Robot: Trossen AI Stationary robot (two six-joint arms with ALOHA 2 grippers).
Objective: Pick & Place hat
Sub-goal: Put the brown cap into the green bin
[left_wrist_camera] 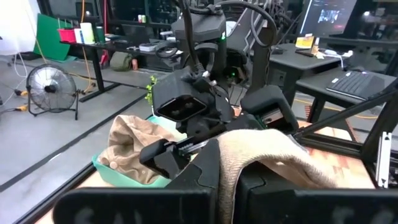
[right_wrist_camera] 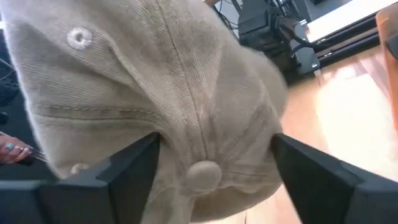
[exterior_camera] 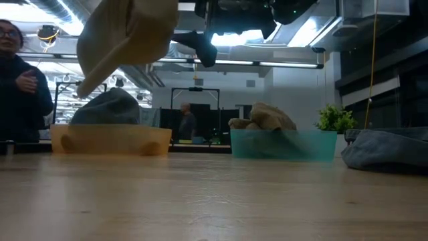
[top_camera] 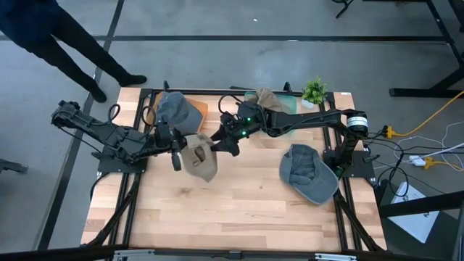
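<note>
A beige hat [top_camera: 201, 157] hangs in the air above the table's middle, high up in the low view [exterior_camera: 127, 33]. My left gripper [top_camera: 176, 152] is shut on it, coming from the table's left. My right gripper [top_camera: 221, 143] reaches in from the right and is open. Its two fingers stand on either side of the hat's crown, and the hat's top button [right_wrist_camera: 202, 175] lies between them. A grey hat [top_camera: 309, 174] lies flat on the table at the right. My left gripper pinches a fold of the hat's cloth [left_wrist_camera: 231, 163] at the hat's left side between its two fingers, which come in about level from the table's left. The hat is lifted clear of the table and droops beyond the fingers. My right gripper's open fingers [right_wrist_camera: 134, 167] flank the crown; I cannot tell whether they touch it.
At the back left a tan basket [exterior_camera: 110, 140] holds another grey hat [top_camera: 177, 109]. At the back right a teal bin [exterior_camera: 284, 145] holds a beige hat [top_camera: 270, 99], with a small plant [top_camera: 314, 90] beside it. A person [exterior_camera: 20, 87] stands beyond the table's far left.
</note>
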